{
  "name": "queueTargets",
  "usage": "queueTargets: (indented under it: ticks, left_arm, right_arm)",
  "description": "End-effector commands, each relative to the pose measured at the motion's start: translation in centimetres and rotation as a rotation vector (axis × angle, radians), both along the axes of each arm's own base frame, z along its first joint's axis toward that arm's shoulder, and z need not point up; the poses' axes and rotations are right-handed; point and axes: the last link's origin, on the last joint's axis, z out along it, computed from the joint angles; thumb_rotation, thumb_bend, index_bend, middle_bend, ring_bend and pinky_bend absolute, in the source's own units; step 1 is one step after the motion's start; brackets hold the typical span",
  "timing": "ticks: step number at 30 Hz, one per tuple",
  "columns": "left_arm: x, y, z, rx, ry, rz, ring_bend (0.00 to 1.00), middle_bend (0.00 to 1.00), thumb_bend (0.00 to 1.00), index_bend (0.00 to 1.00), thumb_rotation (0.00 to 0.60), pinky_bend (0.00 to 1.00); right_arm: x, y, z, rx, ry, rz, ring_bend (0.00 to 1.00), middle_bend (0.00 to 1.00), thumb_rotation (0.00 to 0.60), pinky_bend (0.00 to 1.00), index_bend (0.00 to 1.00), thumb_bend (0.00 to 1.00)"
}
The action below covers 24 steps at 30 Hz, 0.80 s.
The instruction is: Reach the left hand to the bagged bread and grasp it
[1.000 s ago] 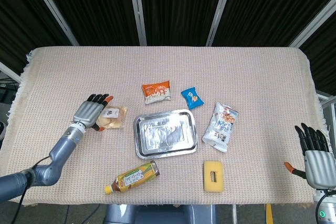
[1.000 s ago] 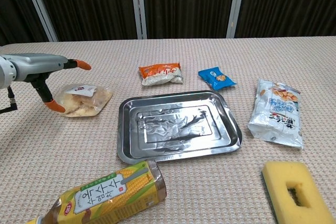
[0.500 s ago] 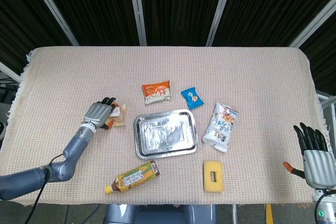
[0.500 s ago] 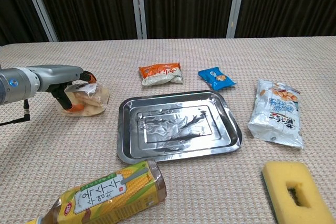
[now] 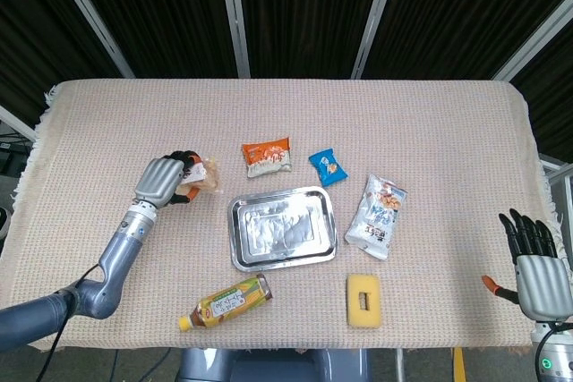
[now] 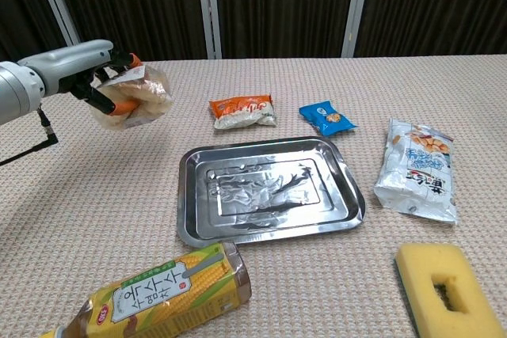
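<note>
The bagged bread (image 6: 136,97) is a clear bag with pale rolls and a white label. My left hand (image 6: 95,77) grips it and holds it lifted above the cloth, left of the tray. From the head camera the left hand (image 5: 164,181) covers most of the bagged bread (image 5: 204,174), whose right end sticks out past the fingers. My right hand (image 5: 535,266) hangs off the table's right front corner, fingers spread, holding nothing.
A metal tray (image 5: 242,257) lies at the centre. Behind it are an orange snack bag (image 5: 268,157) and a blue packet (image 5: 328,166); a white snack bag (image 5: 380,216) lies to its right. A corn drink bottle (image 5: 227,302) and yellow sponge (image 5: 363,300) sit near the front edge.
My left hand closed around the bagged bread and raised it off the cloth, carrying it slightly back. The right hand has stayed put.
</note>
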Motion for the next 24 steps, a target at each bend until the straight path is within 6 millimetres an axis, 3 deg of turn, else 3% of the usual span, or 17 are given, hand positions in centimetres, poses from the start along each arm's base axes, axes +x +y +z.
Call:
queueTargets:
  ticks: [1, 12, 14, 15, 18, 21, 24]
  left_arm:
    - [1.9, -1.2, 0.3, -0.044, -0.070, -0.059, 0.21, 0.23, 0.58, 0.50, 0.600, 0.45]
    - [7.5, -4.5, -4.2, -0.235, -0.127, -0.205, 0.20, 0.23, 0.56, 0.47, 0.600, 0.45]
    - [8.3, -4.8, -5.0, -0.241, -0.102, -0.244, 0.19, 0.20, 0.46, 0.43, 0.600, 0.40]
    - [8.6, -4.9, -5.3, -0.236, -0.092, -0.256, 0.14, 0.16, 0.32, 0.37, 0.600, 0.31]
    - [9.4, -5.0, -6.3, -0.234, -0.072, -0.276, 0.01, 0.02, 0.04, 0.15, 0.599, 0.04]
    - [9.9, -5.2, -6.6, -0.263, -0.071, -0.270, 0.00, 0.00, 0.00, 0.01, 0.535, 0.00]
    - [10.0, -5.0, -5.9, -0.229, -0.061, -0.284, 0.00, 0.00, 0.00, 0.00, 0.453, 0.00]
  right_arm:
    - [0.1, 0.0, 0.0, 0.001, 0.001, 0.002, 0.00, 0.00, 0.600, 0.00, 0.00, 0.00]
    - [0.0, 0.4, 0.1, -0.005, -0.001, -0.005, 0.00, 0.00, 0.600, 0.00, 0.00, 0.00]
    - [0.0, 0.4, 0.2, -0.007, -0.002, -0.004, 0.00, 0.00, 0.600, 0.00, 0.00, 0.00]
    - [0.0, 0.5, 0.2, -0.007, -0.004, -0.005, 0.00, 0.00, 0.600, 0.00, 0.00, 0.00]
    - [-0.1, 0.5, 0.1, -0.007, -0.008, -0.004, 0.00, 0.00, 0.600, 0.00, 0.00, 0.00]
    - [-0.2, 0.6, 0.2, -0.009, -0.010, -0.007, 0.00, 0.00, 0.600, 0.00, 0.00, 0.00]
    - [-0.4, 0.7, 0.3, -0.010, -0.010, -0.011, 0.00, 0.00, 0.600, 0.00, 0.00, 0.00]
